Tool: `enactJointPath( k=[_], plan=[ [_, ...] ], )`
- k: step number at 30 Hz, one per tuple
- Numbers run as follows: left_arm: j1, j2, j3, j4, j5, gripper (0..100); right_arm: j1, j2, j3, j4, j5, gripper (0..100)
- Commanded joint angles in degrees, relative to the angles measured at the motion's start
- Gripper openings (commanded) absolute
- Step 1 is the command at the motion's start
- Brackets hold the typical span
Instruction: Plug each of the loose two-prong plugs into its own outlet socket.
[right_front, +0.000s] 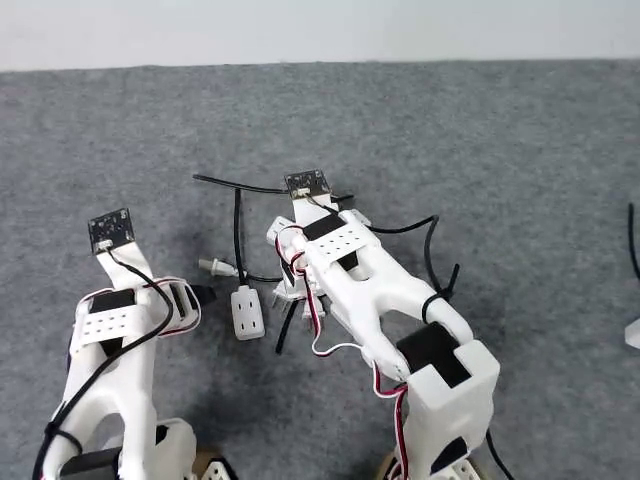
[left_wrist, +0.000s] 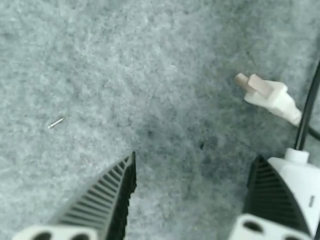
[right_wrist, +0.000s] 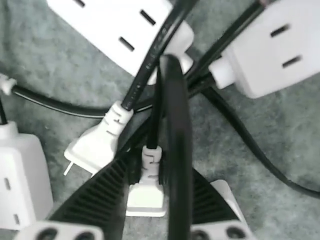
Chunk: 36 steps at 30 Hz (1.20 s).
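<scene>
In the left wrist view my left gripper (left_wrist: 192, 197) is open over bare carpet. A loose white two-prong plug (left_wrist: 267, 95) lies just beyond it, and a white outlet socket (left_wrist: 300, 172) sits against one finger. From above, that plug (right_front: 218, 267) and socket (right_front: 247, 312) lie between the arms, with the left gripper (right_front: 195, 297) beside them. My right gripper (right_wrist: 147, 200) is shut on a white plug (right_wrist: 145, 192) with a black cord, down in a tangle of cables (right_front: 295, 290). A second loose plug (right_wrist: 97, 142) lies close by. Three white outlet sockets (right_wrist: 125, 25) (right_wrist: 272, 45) (right_wrist: 20, 170) surround it.
Black cords (right_front: 430, 245) loop around the right arm and cross over one another on the grey carpet (right_front: 500, 150). A small metal pin (left_wrist: 56, 123) lies on the carpet. Another white piece (right_front: 632, 332) and a black cord (right_front: 633, 240) sit at the far right edge.
</scene>
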Motion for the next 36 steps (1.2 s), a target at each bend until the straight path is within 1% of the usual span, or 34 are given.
enactJointPath(
  k=[1,4,6,8,12,15,17,20,21,23,29,34,36],
  plan=[
    [-0.3,0.1,-2.1,-1.2,-0.8,34,0.7,-0.2,-0.7,-1.2,-0.6,2.7],
    [-0.2,0.1,-2.0,-1.2,-0.9,34,0.6,-0.4,-1.0,0.0,-0.4,10.1],
    [-0.2,0.1,-2.0,-1.2,-0.9,34,0.5,-0.9,-3.4,3.6,-0.4,14.7],
    [-0.2,0.1,-2.0,-1.2,-0.9,34,0.4,-2.0,-6.1,7.1,0.4,16.3],
    [-0.1,0.1,-2.0,-1.2,-0.9,34,0.6,-4.7,-7.1,9.1,0.4,16.2],
    [-0.1,0.1,-2.0,-1.2,-0.9,34,0.7,-6.4,-5.3,8.9,0.3,16.0],
    [-0.1,0.1,-2.0,-1.2,-0.9,34,0.6,-7.1,-3.3,8.6,-0.1,12.0],
    [-0.1,0.2,-2.0,-1.2,-0.9,34,0.7,-7.5,0.0,5.3,-1.5,1.3],
    [-0.1,0.3,-2.0,-1.2,-0.9,34,0.8,-7.8,1.2,3.8,-1.2,0.5],
    [-0.1,0.4,-2.0,-1.3,-0.9,34,0.7,-7.9,2.9,2.1,-1.4,1.7],
    [-0.1,0.4,-2.0,-1.3,-0.9,34,0.4,-7.3,5.7,-1.6,-1.2,0.8],
    [-0.1,0.4,-2.0,-1.3,-0.9,34,0.6,-7.4,5.3,-2.0,-1.1,1.5],
    [-0.1,0.4,-2.0,-1.3,-0.9,34,0.4,-7.3,4.0,-1.7,-1.3,4.2]
  ],
)
